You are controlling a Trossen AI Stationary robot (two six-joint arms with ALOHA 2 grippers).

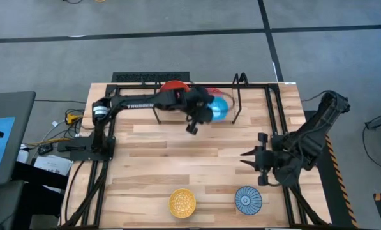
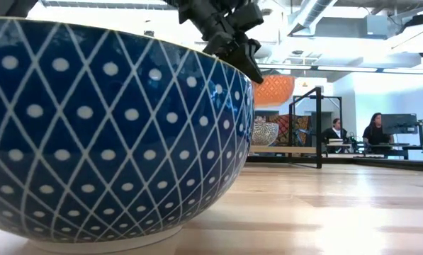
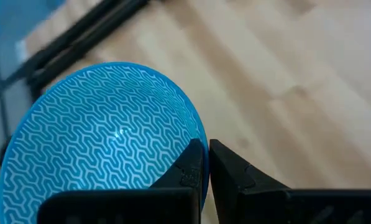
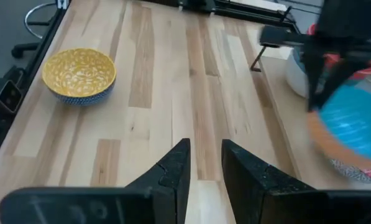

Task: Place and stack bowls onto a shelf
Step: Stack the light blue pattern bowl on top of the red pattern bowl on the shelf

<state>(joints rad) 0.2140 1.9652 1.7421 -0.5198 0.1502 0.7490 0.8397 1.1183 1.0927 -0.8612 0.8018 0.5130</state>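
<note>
My left gripper (image 3: pixel 207 163) has its fingers pinched shut on the rim of a light blue bowl (image 3: pixel 104 143), one finger inside the rim and one outside. The bowl's inside carries a fine white zigzag pattern. In the low view its outside looks orange and it hangs clear of the boards.

From above, that left gripper (image 1: pixel 198 115) sits at about twelve o'clock on the table (image 1: pixel 177 160), over the shelf (image 1: pixel 254 89) with its black wire uprights, and the light blue bowl (image 1: pixel 221 107) is held just right of it. A red bowl (image 1: pixel 171 86) lies just beyond my left arm on the shelf side. In the low view more patterned bowls show on the shelf, too small to tell apart.

My right gripper (image 1: pixel 249 155) waits at about three o'clock, above the table, its fingers slightly apart and holding nothing; the wrist view shows a narrow gap between them.

At six o'clock, along the near edge, a yellow patterned bowl (image 1: pixel 182 202) and a blue-white patterned bowl (image 1: pixel 247 199) stand upright, well apart. The yellow one fills the near side of the low view, its outside dark blue with a white lattice and dots.
</note>
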